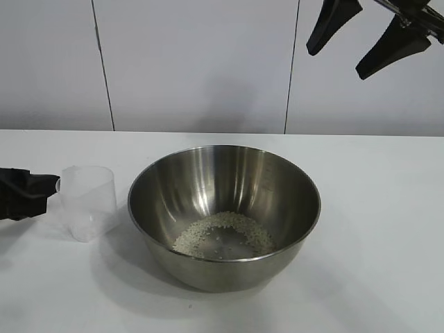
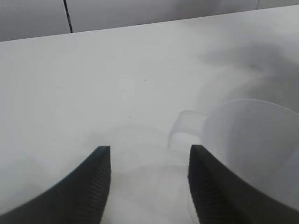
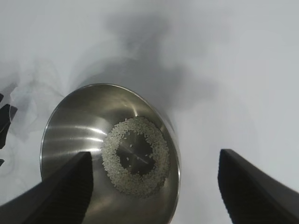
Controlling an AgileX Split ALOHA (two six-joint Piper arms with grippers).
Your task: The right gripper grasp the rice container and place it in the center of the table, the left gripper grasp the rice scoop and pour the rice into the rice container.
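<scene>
Plain white flat table (image 1: 388, 229), smooth and matte, across the whole lower part of the exterior view. At the centre of the frame, standing on it, the rice container (image 1: 223, 211): large round bowl of shiny steel with brushed, mirror-like walls and a thin rim. Inside, on the bottom, the rice (image 1: 223, 234): small white grains spread in a rough ring, with bare metal in the middle. Just left of the bowl, close beside it but apart, the rice scoop (image 1: 87, 201): small translucent plastic cup, upright on the table, tapered, with a short handle tab toward the left edge. No grains visible in it. At the left edge, low by the table, the left gripper (image 1: 52, 186): black wedge fingers with ribbed inner faces, parted, around nothing, handle tab just ahead of them. In the upper right corner, high above the table, the right gripper (image 1: 362, 40): two black tapered fingers spread wide, empty.
</scene>
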